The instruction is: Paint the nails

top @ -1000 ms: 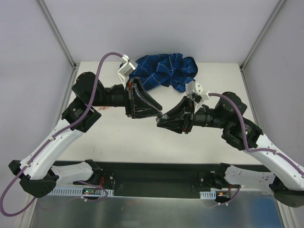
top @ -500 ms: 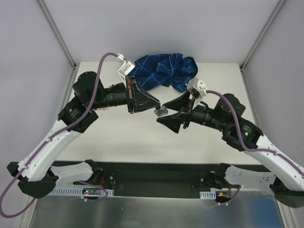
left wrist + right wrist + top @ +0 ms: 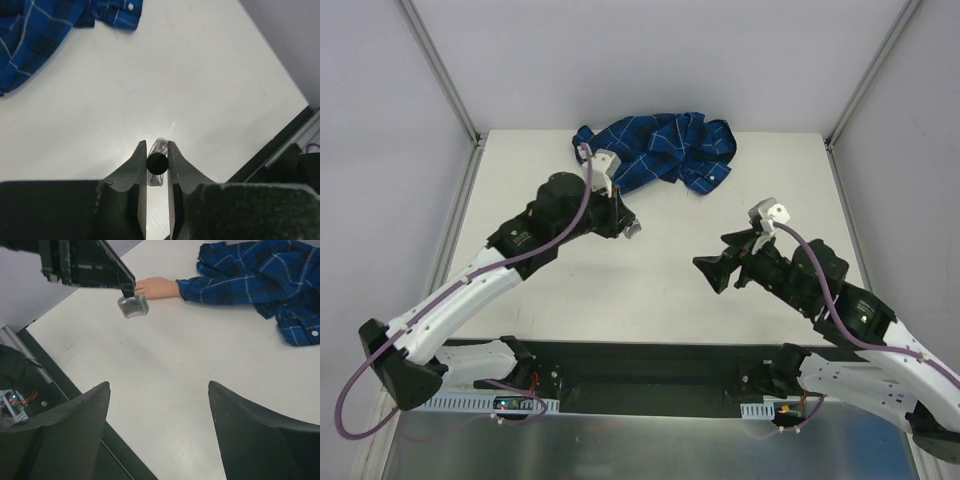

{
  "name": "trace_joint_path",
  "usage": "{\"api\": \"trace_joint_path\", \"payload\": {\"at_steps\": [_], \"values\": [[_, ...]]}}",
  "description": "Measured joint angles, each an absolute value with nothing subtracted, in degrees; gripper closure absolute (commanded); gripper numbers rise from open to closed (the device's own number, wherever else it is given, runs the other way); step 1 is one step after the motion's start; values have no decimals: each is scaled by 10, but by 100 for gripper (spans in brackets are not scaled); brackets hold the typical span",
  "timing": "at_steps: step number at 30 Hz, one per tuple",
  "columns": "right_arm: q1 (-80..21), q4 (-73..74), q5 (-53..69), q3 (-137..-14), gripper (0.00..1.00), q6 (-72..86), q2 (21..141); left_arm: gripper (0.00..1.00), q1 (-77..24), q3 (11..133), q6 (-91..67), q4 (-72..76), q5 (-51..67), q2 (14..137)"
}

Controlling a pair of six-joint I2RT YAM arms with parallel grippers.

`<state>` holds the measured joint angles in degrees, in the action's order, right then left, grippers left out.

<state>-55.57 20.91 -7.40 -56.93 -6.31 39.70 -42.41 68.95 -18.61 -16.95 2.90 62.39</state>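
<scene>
My left gripper point(image 3: 157, 146) is shut on a small glittery bottle point(image 3: 160, 148) whose dark round end faces the wrist camera. From above, the left gripper point(image 3: 630, 227) hangs over the table just below the shirt. In the right wrist view the bottle point(image 3: 133, 306) hangs from the left gripper's fingers point(image 3: 100, 267), close beside the peach dummy hand point(image 3: 156, 287), which lies flat in its blue checked sleeve point(image 3: 235, 282). The nails are too small to make out. My right gripper point(image 3: 159, 386) stands wide open over bare table, nothing between its fingers, a good way from the hand.
The crumpled blue checked shirt point(image 3: 665, 148) lies at the back middle of the white table point(image 3: 660, 290). A black rail point(image 3: 650, 365) runs along the near edge by the arm bases. Grey walls and metal posts enclose the back and sides.
The two grippers met at mid-table; the right one opened, let go of the bottle and drew back to the near right. The left one shut on the bottle and carried it left.
</scene>
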Motion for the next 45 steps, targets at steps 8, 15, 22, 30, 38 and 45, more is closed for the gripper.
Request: {"api": "trace_joint_path", "payload": {"at_steps": [8,15,22,30,38,45], "values": [[-556,307,-256,-539,15,20,247,100,-467,651,-167,-92,-4,793],[-555,399,-346,-540,16,81,170,100,-515,651,-143,16,-22,961],[-555,455,-362,-543,16,100,164,100,-527,682,-112,97,-61,1058],[-555,463,-362,-542,16,105,159,100,-527,685,-88,149,-80,1086],[-555,463,-362,-542,16,105,162,100,-527,689,-81,152,-80,1110],[-555,463,-362,-542,16,105,164,90,-527,693,-81,148,-81,1112]]}}
